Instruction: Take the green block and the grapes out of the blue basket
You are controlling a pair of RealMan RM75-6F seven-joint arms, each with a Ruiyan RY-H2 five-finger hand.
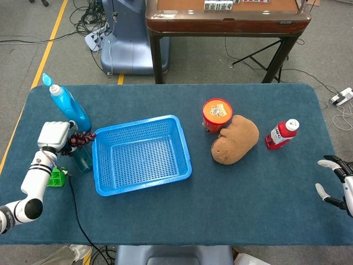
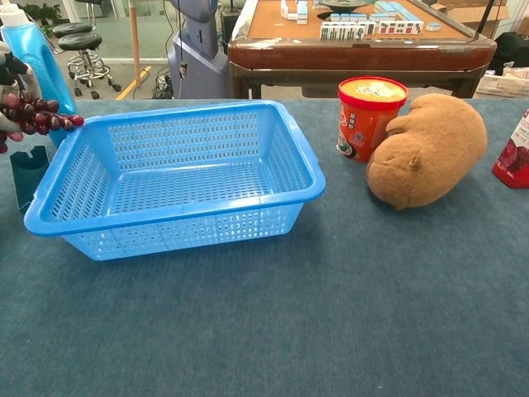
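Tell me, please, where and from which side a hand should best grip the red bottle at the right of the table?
Probably around the body of the red bottle, below its white cap. It seems to stand upright, apart from the brown plush toy, so coming sideways from its open right side looks easiest; the right hand is nearest.

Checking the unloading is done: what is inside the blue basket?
Nothing: the basket shows only bare mesh floor in both views. The left hand holds the grapes outside its left rim; the green block lies on the table, partly covered by the arm.

plush toy point(image 1: 235, 140) touching orange tub point(image 1: 216, 115)
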